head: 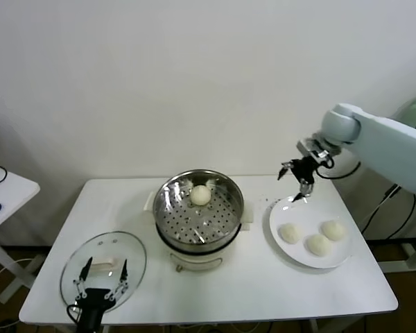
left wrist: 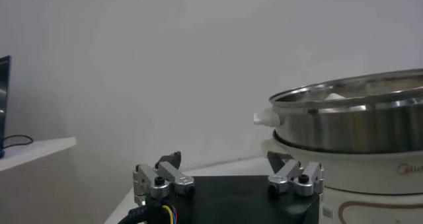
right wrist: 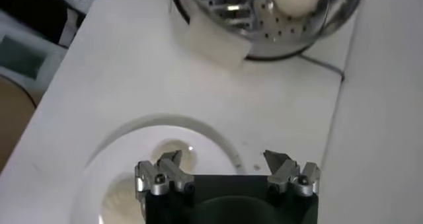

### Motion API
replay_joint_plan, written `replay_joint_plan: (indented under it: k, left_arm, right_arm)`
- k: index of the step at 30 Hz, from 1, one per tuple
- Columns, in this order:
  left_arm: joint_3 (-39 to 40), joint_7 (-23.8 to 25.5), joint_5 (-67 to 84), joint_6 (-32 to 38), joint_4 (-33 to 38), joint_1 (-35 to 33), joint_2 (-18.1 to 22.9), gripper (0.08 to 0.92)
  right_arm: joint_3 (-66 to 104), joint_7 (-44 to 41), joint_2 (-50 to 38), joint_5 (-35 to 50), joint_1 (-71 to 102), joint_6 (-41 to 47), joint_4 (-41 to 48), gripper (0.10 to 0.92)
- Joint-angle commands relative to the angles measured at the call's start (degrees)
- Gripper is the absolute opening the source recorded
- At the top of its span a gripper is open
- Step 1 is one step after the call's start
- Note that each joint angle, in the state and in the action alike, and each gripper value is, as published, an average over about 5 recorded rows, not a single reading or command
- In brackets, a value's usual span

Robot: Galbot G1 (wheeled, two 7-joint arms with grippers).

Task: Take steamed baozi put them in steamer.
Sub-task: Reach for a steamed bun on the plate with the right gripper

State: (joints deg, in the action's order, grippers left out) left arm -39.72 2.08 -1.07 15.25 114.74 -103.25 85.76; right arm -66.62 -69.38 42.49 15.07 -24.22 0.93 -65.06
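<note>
Steel steamer (head: pixel 199 208) sat mid-bench (head: pixel 215 291) with one baozi (head: pixel 201 195) inside; three more baozi (head: pixel 290 233) lay on the white plate (head: pixel 281 211) to its right. Right hand (head: pixel 297 182) hovered above the plate's far rim, released and empty. Left hand (head: pixel 102 272) waited, released, over the glass lid (head: pixel 135 251) at the bench's near left corner.

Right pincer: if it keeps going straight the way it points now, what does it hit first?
Most likely the flat white plate. The open right pincer points down over the plate's far rim; its wrist view shows that rim and a creamy-white baozi bun below. Depth is unclear, so rim or bare plate, probably not a bun.
</note>
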Motion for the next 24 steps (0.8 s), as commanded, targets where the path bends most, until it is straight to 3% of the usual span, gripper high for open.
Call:
replay_joint_plan:
  k: [1,24]
  left_arm:
    - [-0.05,0.00,0.08,0.16,0.00,-0.06,0.14,0.823]
    - [-0.29,-0.37,0.24,0.34,-0.30,-1.03,0.63,0.823]
  right_arm:
    - [5.33,1.28,-4.85,-1.91,11.48,4.88,1.60,0.823]
    - [9.71,3.88,7.07,-9.63,19.39,2.98,12.87,0.823]
